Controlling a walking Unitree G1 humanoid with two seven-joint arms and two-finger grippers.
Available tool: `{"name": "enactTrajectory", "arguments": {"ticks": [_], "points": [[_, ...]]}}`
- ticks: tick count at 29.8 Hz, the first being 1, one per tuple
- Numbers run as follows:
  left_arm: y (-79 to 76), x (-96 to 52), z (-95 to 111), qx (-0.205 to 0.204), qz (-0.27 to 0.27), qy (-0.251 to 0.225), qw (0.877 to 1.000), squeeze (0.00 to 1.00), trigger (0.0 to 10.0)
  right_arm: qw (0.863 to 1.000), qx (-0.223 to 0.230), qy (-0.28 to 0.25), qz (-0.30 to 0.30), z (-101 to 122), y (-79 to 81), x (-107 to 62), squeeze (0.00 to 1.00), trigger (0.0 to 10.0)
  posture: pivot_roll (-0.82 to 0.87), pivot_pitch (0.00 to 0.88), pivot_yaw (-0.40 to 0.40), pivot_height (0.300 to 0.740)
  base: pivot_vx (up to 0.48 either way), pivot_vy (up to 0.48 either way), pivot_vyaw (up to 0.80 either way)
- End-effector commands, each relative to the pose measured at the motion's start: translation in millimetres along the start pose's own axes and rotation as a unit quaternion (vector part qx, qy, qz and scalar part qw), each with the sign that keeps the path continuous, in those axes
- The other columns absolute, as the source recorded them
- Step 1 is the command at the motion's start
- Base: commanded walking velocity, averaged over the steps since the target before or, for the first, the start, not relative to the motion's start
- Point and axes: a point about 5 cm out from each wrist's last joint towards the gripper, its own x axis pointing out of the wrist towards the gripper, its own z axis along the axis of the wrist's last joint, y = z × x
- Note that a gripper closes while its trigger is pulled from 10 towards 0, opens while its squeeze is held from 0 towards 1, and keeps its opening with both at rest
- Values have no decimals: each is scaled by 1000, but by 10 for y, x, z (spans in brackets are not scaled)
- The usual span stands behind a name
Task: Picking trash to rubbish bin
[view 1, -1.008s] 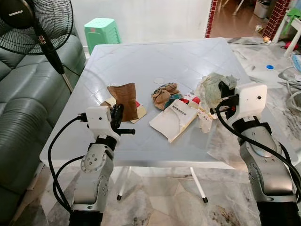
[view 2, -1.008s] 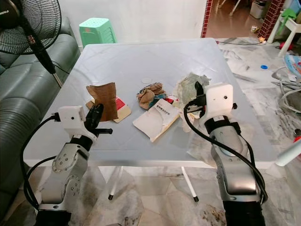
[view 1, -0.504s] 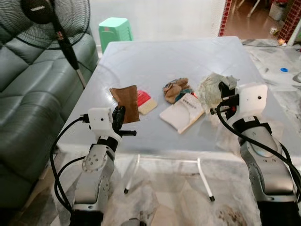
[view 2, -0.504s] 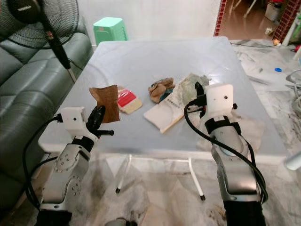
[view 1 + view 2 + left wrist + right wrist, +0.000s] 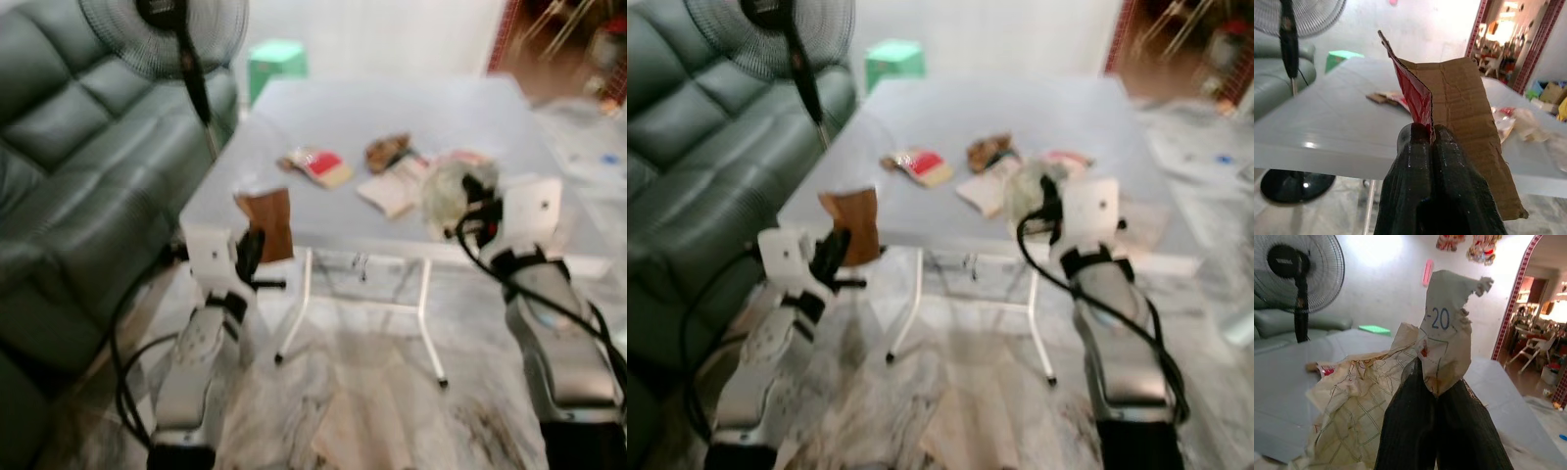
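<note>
A torn brown cardboard piece (image 5: 1459, 112) is pinched upright in the left gripper (image 5: 1429, 139), and a crumpled printed paper wrapper (image 5: 1400, 396) is clamped in the right gripper (image 5: 1432, 382). Both are held near the near edge of the pale grey square table (image 5: 323, 108), where more scraps (image 5: 392, 171) are strewn. A green leather sofa (image 5: 69, 166) and black standing fan (image 5: 176, 39) are seen at the left, above marbled floor tiles (image 5: 362, 392).

The crumpled paper wrapper (image 5: 1444, 328) bears a blue "-20"; nothing else is legible.

Worktop (image 5: 323, 108) ahead of me, pale grey w/ white legs. On it: red-and-tan card scrap (image 5: 315, 165); beside that, brown crumpled wad (image 5: 388, 151), then white booklet (image 5: 400, 186). Views blurred.
</note>
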Motion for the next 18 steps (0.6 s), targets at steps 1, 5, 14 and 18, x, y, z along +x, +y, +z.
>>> {"name": "enactTrajectory", "arguments": {"ticks": [1,5,14,18], "points": [[-5,-7,20,-1,-5,-3,1000,0,1608,1000,-2,-1,-3,15,-25,11,0,0,-68,0,65,740,0,0,0],[-7,-7,17,-1,-9,0,1000,0,1137,1000,-3,0,-5,15,-42,11,0,824,-70,0,67,740,0,0,0],[-17,6,17,-6,-15,-2,1000,0,0,1000,-10,20,-10,-38,-67,-16,0,10000,-78,0,70,740,0,0,-238],[-17,19,16,-5,-16,-3,1000,0,0,1000,-11,22,-13,-43,-86,-27,0,10000,-82,0,69,740,0,0,-800]]}}
